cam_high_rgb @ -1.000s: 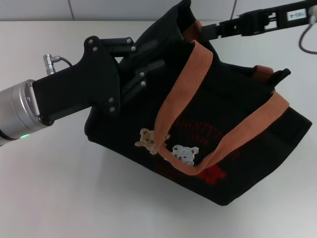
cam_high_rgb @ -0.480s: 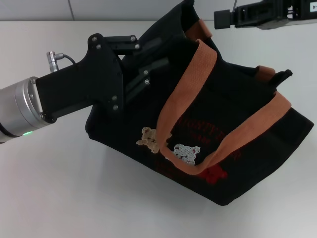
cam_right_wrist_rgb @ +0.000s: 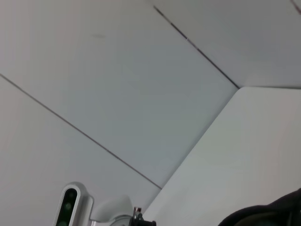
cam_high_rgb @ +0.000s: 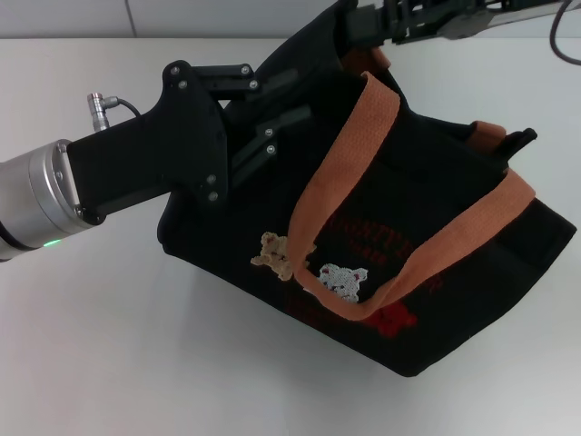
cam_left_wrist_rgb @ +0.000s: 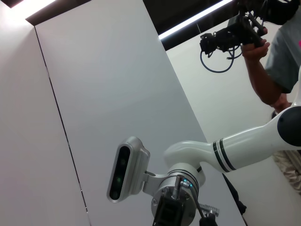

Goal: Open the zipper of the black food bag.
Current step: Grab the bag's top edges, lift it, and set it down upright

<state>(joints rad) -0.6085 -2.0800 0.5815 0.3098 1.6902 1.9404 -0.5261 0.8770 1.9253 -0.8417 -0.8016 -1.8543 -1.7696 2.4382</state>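
Note:
The black food bag [cam_high_rgb: 436,227] lies tilted on the white table, with orange-brown handles [cam_high_rgb: 345,163] draped over its front and bear patches below them. My left gripper [cam_high_rgb: 277,102] is at the bag's left end, its black fingers [cam_high_rgb: 272,123] closed on the fabric of the rim. My right gripper [cam_high_rgb: 359,23] reaches in from the top right and touches the bag's far top corner beside a handle end. I cannot pick out the zipper against the black fabric. In the right wrist view, a bit of the bag [cam_right_wrist_rgb: 277,212] shows in the corner.
White table [cam_high_rgb: 136,363] spreads around the bag, with a grey wall behind it. The left wrist view faces upward, showing a white wall panel, the robot's right wrist camera [cam_left_wrist_rgb: 127,169] and a person holding a camera [cam_left_wrist_rgb: 235,33].
My right gripper drew back from the handle, then moved left to the bag's far top corner. The left gripper and the bag have barely shifted.

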